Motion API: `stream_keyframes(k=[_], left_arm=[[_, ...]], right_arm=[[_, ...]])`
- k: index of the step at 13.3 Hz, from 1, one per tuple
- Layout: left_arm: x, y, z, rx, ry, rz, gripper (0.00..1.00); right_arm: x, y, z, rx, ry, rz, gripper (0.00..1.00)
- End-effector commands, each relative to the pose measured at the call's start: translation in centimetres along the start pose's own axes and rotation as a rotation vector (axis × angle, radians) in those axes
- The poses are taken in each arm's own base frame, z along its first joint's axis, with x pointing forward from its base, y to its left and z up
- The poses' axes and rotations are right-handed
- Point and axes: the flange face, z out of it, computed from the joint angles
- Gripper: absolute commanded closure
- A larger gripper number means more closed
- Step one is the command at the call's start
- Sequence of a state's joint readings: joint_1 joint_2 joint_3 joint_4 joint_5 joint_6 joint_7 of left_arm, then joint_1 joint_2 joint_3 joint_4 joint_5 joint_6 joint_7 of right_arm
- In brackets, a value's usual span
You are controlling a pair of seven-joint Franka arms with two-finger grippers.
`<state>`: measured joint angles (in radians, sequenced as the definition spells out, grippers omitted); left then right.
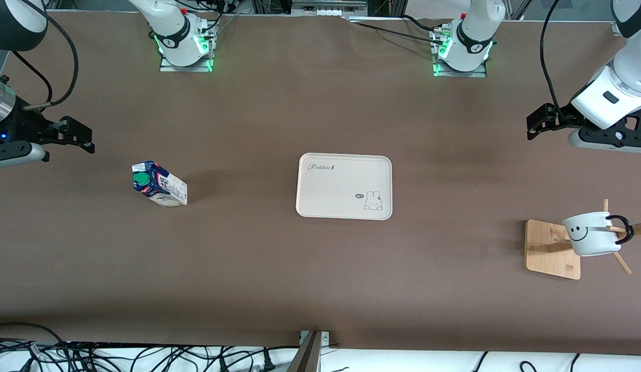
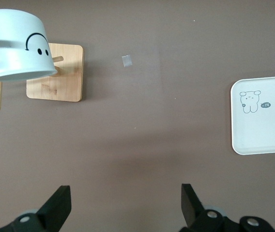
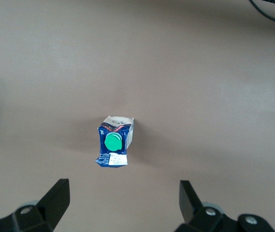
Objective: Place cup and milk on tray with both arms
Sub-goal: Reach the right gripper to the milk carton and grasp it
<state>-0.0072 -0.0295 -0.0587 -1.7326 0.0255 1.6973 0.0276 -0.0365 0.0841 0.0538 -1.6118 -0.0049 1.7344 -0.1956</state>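
Note:
The cream tray with its rabbit drawing lies flat at the table's middle; one end of it shows in the left wrist view. The milk stands upright toward the right arm's end, green cap on top. The white smiley cup hangs by its handle on a peg of a wooden rack toward the left arm's end, seen also as the cup. My left gripper hovers open over bare table above the rack area. My right gripper hovers open near the milk. Both hold nothing.
The wooden rack has a square base and pegs sticking out around the cup. A small pale scrap lies on the brown table. Cables run along the table's near edge. Arm bases stand at the back.

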Motion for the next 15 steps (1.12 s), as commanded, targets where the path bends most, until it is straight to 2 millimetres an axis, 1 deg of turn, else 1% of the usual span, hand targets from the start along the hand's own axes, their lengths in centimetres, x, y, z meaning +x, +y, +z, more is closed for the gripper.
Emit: stream_keyframes(k=[1,2,4,5,7,8,9,11,12,14,15], left_arm=[[0.4,0.2,-0.6,0.018,-0.007,0.002,0.0],[0.4,0.2,-0.6,0.018,-0.007,0.002,0.0],[0.4,0.2,-0.7,0.018,-0.005,0.003,0.0],[0.4,0.2,-0.7,0.018,-0.005,0.003,0.0],[0.5,0.4,-1.3,0.017,0.007,0.004,0.0],[0.5,0.4,-1.3,0.017,0.007,0.005,0.0],[0.5,0.4,-1.2,0.017,0.006,0.006,0.0],[0.5,0.4,-1.3,0.017,0.007,0.005,0.0],[0.5,0.4,-1.3,0.017,0.007,0.005,0.0],[0.5,0.4,-1.3,0.017,0.007,0.005,0.0],[0.5,0.4,-1.3,0.017,0.007,0.005,0.0]], right_arm=[[0.1,0.1,-0.5,-0.006,0.021,-0.013,0.0],[0.1,0.1,-0.8,-0.005,0.027,-0.011,0.0],[0.2,0.0,-0.4,0.0,0.017,0.002,0.0],[0.5,0.2,0.1,0.001,0.014,0.003,0.0],[1.1,0.5,2.1,0.009,-0.015,-0.009,0.0],[2.1,0.4,5.0,0.009,-0.06,-0.014,0.0],[2.6,0.7,7.4,0.032,-0.095,-0.011,0.0],[2.6,0.3,8.6,0.025,-0.128,-0.034,0.0],[2.6,0.0,10.1,0.028,-0.146,-0.023,0.0],[3.4,-0.7,12.6,0.029,-0.116,0.016,0.0],[3.6,-1.0,13.2,0.03,-0.115,0.033,0.0]])
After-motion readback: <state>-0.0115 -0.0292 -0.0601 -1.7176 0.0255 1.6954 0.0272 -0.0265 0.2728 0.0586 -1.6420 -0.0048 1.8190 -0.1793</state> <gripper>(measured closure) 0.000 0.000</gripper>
